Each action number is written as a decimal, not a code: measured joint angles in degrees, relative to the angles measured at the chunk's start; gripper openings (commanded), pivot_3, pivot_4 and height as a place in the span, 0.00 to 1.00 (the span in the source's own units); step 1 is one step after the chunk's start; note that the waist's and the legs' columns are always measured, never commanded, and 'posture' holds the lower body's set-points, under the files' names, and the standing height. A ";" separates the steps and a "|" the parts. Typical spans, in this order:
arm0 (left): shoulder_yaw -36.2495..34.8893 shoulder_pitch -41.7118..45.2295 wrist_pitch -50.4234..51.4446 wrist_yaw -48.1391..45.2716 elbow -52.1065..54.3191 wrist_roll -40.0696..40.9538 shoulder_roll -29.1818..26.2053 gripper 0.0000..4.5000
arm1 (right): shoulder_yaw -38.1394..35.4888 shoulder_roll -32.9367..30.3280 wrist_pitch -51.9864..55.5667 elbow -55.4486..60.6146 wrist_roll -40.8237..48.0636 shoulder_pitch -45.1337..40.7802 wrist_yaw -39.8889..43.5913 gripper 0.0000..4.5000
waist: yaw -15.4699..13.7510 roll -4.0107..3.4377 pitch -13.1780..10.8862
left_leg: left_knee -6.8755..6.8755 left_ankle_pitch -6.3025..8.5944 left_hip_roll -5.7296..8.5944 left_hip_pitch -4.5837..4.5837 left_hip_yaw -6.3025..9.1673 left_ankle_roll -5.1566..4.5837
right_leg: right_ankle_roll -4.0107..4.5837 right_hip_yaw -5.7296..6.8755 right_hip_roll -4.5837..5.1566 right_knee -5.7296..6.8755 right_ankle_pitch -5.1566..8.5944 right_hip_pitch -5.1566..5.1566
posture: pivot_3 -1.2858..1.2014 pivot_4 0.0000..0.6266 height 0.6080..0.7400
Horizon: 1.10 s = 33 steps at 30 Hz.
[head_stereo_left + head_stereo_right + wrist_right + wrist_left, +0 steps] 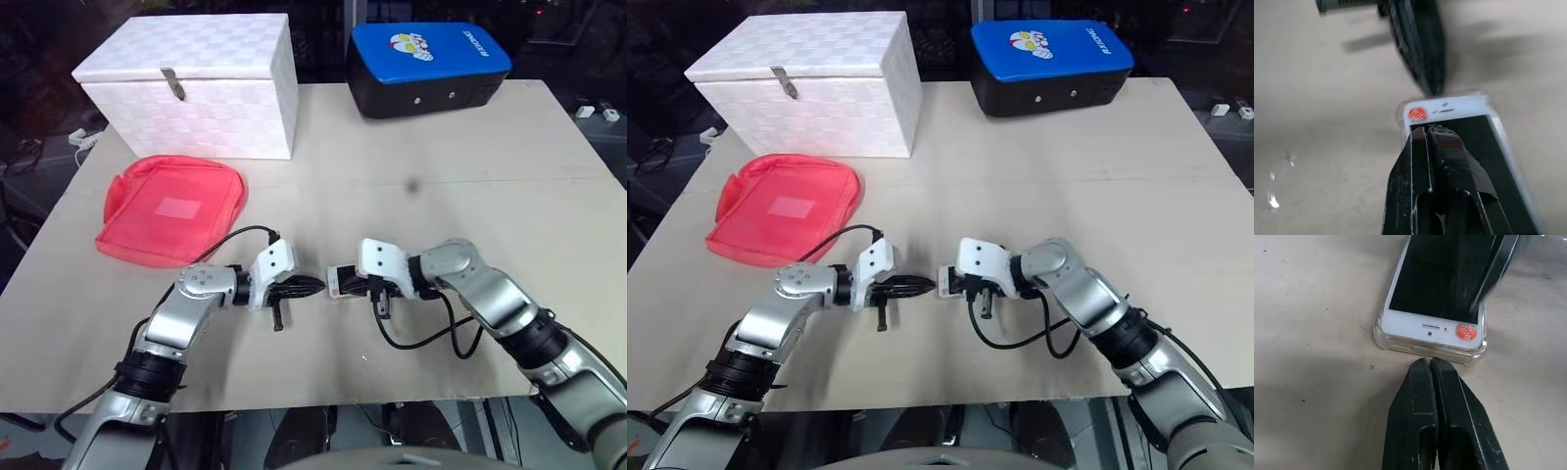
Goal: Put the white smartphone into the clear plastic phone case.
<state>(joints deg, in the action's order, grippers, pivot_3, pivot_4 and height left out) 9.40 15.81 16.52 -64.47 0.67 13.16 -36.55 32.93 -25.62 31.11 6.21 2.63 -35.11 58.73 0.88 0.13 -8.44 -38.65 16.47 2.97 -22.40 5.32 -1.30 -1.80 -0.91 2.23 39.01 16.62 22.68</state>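
Both arms reach in over the near edge of the desk (509, 176) and meet at its middle. Left pincer (1430, 363) is clenched on nothing, its tips just beside the short end of the phone (1440, 289), touching or almost touching the rim of the case (1382, 335). Right pincer (1427, 131) is also clenched and grips nothing; its tips rest over the black screen, near the end with the round orange sticker (1418, 114). That white phone lies flat on the desk inside the clear case, whose glossy edge wraps its rounded corners. Farther back sit a red pouch (171, 208), a white box (191, 83) with a metal latch, and a blue and black case (426, 64).
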 measured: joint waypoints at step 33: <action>2.19 2.22 3.06 2.68 0.16 -0.40 3.33 0.02 | -10.23 -16.52 7.61 17.59 -5.90 14.82 -11.49 0.00 | -0.03 0.02 0.06 | 0.15 0.00 0.00 -0.01 -0.07 0.00 | 0.00 -0.09 0.01 -0.06 0.00 0.02 | 0.52 0.24 1.00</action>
<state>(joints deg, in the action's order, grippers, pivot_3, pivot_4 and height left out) 11.60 18.03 19.58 -61.79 0.82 12.76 -33.22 22.71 -42.13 38.72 23.80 -3.27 -20.30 47.24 0.85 0.15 -8.38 -38.51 16.47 2.97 -22.41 5.25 -1.30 -1.81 -1.00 2.24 38.95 16.62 22.70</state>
